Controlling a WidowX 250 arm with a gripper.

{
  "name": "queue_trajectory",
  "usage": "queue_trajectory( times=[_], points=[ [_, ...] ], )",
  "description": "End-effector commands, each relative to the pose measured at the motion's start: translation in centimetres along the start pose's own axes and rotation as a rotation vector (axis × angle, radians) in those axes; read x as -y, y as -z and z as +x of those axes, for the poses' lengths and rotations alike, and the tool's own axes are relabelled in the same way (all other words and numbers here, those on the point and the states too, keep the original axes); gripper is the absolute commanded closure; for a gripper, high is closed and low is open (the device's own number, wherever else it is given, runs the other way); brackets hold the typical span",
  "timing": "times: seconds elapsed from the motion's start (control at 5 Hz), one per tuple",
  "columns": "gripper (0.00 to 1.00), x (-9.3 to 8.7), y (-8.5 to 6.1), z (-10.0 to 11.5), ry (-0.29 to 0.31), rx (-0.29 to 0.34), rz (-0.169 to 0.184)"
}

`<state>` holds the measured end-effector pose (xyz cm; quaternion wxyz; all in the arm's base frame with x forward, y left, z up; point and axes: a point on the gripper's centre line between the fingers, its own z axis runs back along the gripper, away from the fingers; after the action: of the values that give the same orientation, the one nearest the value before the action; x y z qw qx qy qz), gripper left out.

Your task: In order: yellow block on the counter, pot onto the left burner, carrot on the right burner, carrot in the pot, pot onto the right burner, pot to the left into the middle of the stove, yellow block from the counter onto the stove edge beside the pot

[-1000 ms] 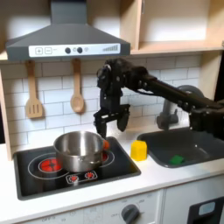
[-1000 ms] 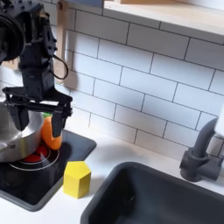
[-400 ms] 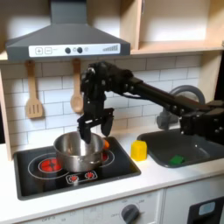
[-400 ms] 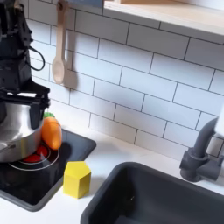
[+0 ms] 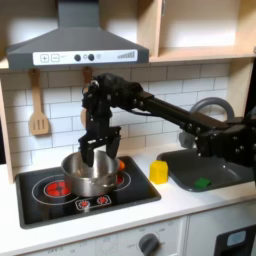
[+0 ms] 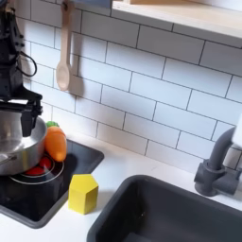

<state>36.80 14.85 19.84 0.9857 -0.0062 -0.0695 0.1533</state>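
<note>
Our gripper (image 5: 94, 151) hangs over the pot's (image 5: 88, 172) opening, fingers spread inside the rim; carrot (image 6: 56, 143) waits beside, block (image 6: 83, 193) parked on the worktop (image 5: 185, 200).

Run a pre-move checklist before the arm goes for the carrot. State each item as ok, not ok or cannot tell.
1. Yellow block out of the pot and on the counter: ok.
2. Carrot free to grasp, on the stove beside the pot in the second exterior view: ok.
3. Gripper carrying nothing: ok; it hangs over the pot and its jaws are open.
4. Pot upright on the stove: ok.
5. Pot centred on the burner at the first exterior view's left: not ok; it sits near the middle of the stove.
</note>
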Motion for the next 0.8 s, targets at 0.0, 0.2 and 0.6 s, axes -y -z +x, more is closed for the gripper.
queue_trajectory(
  times=[0.0,0.2,0.6],
  points=[
    [0.00,-0.2,1.9,-0.9,0.029,-0.024,0.013],
    [0.00,-0.4,3.6,-1.3,0.034,-0.060,0.019],
    [0.00,-1.5,3.5,-0.5,-0.019,-0.061,0.020]
  ],
)
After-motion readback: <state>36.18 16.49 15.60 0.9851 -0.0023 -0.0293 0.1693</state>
